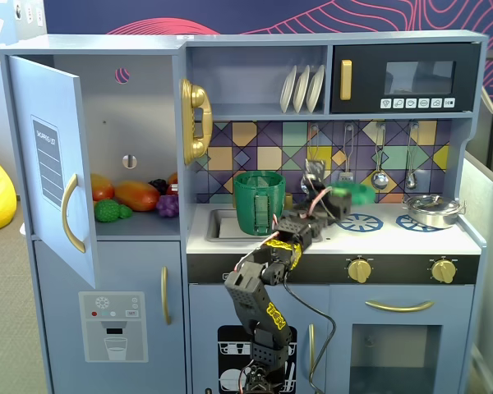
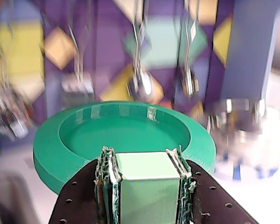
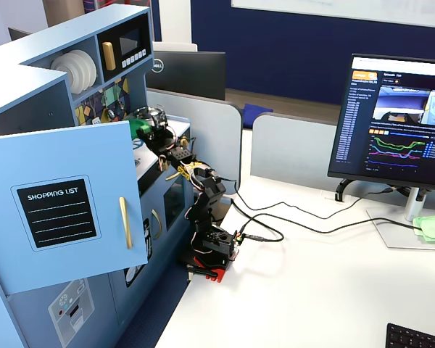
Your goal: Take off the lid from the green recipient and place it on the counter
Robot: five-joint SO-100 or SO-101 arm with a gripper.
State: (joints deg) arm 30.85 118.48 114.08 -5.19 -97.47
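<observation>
Presently the gripper (image 2: pixel 143 161) is clamped on the knob of the lid (image 2: pixel 126 133), held aloft over the white worktop (image 1: pixel 394 238) near the burner print (image 1: pixel 360 222), well clear of the green recipient (image 1: pixel 259 201). Lid appears light, rigid, smooth plastic (knob offers the only sound hold). Free worktop is narrow, with a metal pot (image 1: pixel 431 209) nearby.

Black arm (image 1: pixel 259 283), yellow stickers, red/white wires; base (image 3: pixel 212 259) maybe red-trimmed.
</observation>
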